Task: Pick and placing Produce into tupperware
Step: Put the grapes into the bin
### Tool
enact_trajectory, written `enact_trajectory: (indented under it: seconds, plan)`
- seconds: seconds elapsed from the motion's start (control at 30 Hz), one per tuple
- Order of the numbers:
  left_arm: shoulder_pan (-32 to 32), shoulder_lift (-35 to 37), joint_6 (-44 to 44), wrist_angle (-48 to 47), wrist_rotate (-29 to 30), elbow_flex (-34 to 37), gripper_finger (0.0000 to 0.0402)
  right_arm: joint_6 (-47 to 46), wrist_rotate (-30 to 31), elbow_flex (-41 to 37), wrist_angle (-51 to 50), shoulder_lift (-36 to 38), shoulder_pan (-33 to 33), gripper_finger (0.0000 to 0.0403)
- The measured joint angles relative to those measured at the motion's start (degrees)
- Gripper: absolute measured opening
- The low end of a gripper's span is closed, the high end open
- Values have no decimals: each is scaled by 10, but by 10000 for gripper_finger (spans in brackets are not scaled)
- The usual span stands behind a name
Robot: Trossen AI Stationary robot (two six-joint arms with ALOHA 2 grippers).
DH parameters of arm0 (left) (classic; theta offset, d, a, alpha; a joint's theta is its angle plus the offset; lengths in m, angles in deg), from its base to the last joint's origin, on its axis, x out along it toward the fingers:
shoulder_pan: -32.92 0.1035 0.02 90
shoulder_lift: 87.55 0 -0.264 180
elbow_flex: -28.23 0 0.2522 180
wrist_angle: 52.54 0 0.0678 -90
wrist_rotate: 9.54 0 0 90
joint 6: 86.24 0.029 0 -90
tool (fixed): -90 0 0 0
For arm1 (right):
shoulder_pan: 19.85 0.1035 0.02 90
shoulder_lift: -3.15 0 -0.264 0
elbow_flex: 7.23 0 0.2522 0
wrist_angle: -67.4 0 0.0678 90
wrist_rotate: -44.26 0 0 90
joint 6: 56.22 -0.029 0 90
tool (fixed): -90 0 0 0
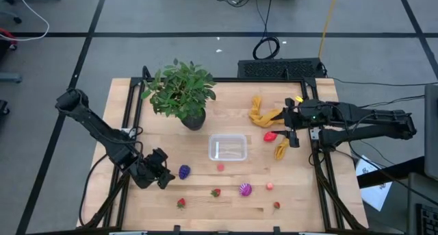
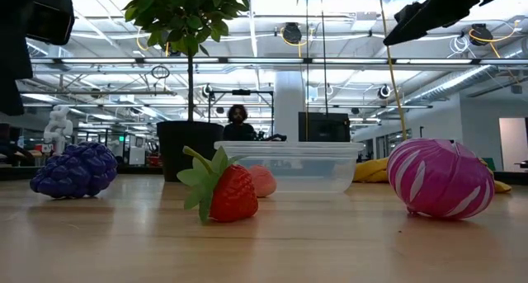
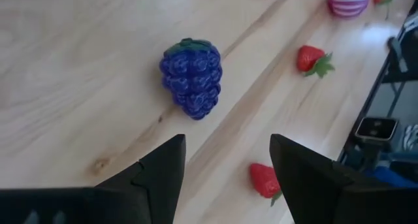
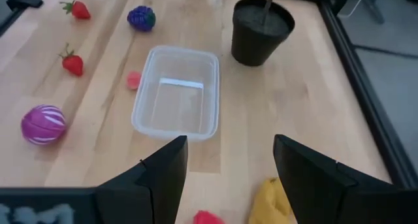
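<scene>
The clear tupperware (image 1: 228,135) stands at the table's middle. A purple bumpy fruit (image 1: 184,171) lies on the wood left of it. My left gripper (image 1: 164,177) is open just left of that fruit (image 3: 191,77), its fingers short of it with nothing between them. Strawberries (image 1: 215,192) (image 1: 181,203) and a magenta striped piece (image 1: 245,189) lie near the front edge. A pink piece (image 1: 220,167) sits by the tupperware's near wall. My right gripper (image 1: 293,135) hangs open above the table's right side, facing the tupperware (image 4: 140,119), beside a red piece (image 1: 270,135).
A potted plant (image 1: 181,91) stands at the back left of the tupperware. A mustard-yellow cloth (image 1: 263,113) lies at the back right, with another yellow bit (image 1: 281,149) under my right gripper. More small pieces (image 1: 269,186) (image 1: 276,205) lie at the front right.
</scene>
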Motion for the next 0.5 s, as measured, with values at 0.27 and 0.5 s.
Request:
enact_trajectory:
  seconds: [0.27,0.5]
  plan:
    - [10,-21,-31,25,35,0,227,33,0,-2,33,0,0,220]
    - [21,-54,-29,25,-2,-8,227,34,0,-2,33,0,0,220]
